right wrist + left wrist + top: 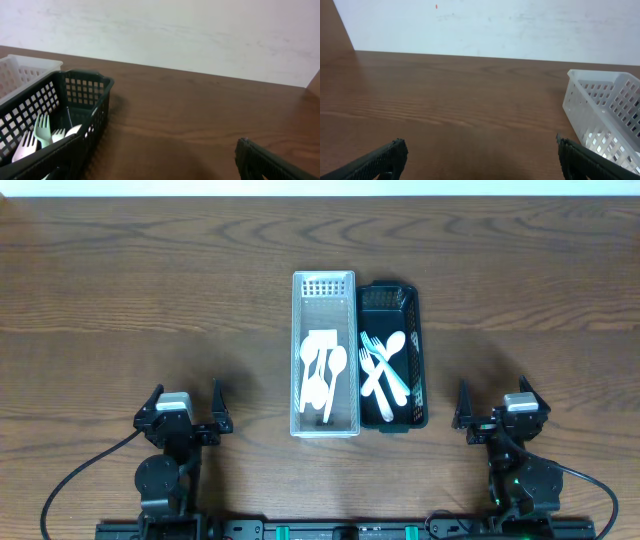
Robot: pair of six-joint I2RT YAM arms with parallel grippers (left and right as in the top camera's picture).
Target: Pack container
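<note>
Forks (374, 365) lie crossed in the black basket (388, 288), spoons (322, 370) in the white basket (323, 280) touching it, mid-worktop (120, 300). Both my jaws stand wide and empty. Pinching crossed forks could drag several out or shove the basket.

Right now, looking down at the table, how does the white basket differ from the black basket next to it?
The white basket is pale and looks slightly longer; the black basket is dark and a little shorter. The white basket holds all-white cutlery, while the black basket holds forks and a spoon, some of them pale green. Both are perforated rectangular baskets lying parallel, side by side on the table.
</note>
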